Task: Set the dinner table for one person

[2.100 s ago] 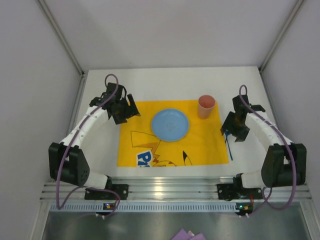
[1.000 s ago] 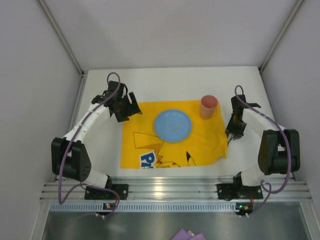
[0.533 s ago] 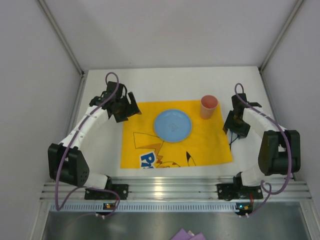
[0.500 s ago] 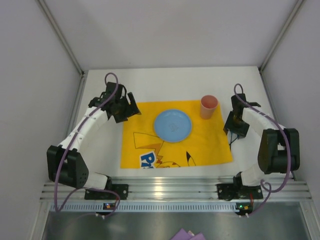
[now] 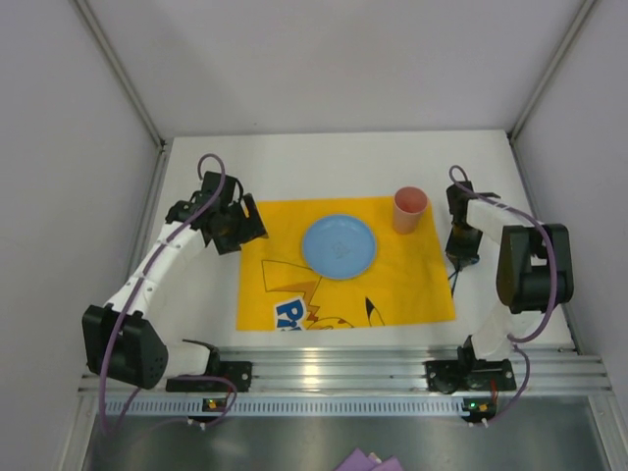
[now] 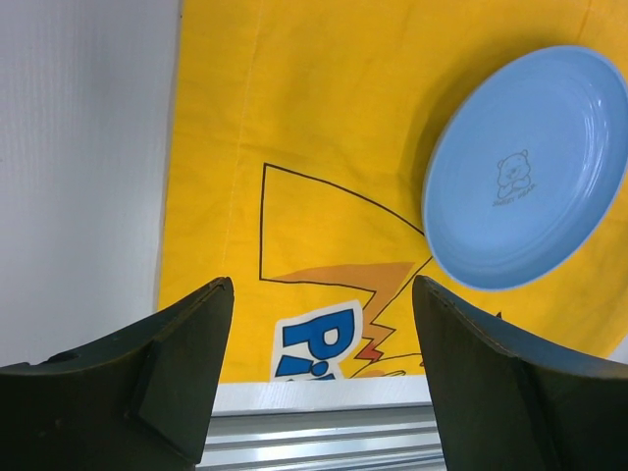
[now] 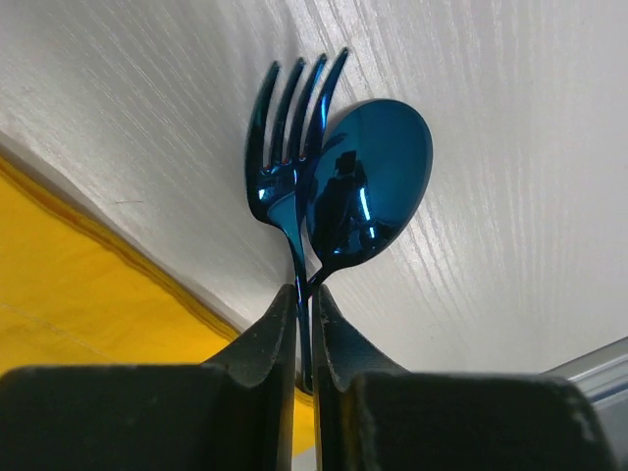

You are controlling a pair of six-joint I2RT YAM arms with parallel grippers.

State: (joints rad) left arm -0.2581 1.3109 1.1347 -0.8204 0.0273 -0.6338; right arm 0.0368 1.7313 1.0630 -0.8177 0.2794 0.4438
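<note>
The right arm has drawn in toward the placemat's (image 6: 245,118) right edge, and the cloth, rumpled a second ago, lies flat. The right gripper (image 7: 304,294) is pinched tight on the thin handles of a glossy dark-blue fork (image 7: 280,147) and spoon (image 7: 368,182). Their nested heads rest against the dinner table (image 5: 324,162), matte white and faintly grained, just beside the yellow cloth, likely the cutlery's spot. The left gripper (image 6: 319,289) hangs agape and empty over the mat near the smooth round plate (image 6: 530,167).

Plate (image 5: 339,245) and cup (image 5: 409,209) on placemat (image 5: 392,285)
Both right of the left hand (image 6: 322,294); fork (image 7: 285,128) and spoon (image 7: 368,182) in the right hand (image 7: 304,294).
</note>
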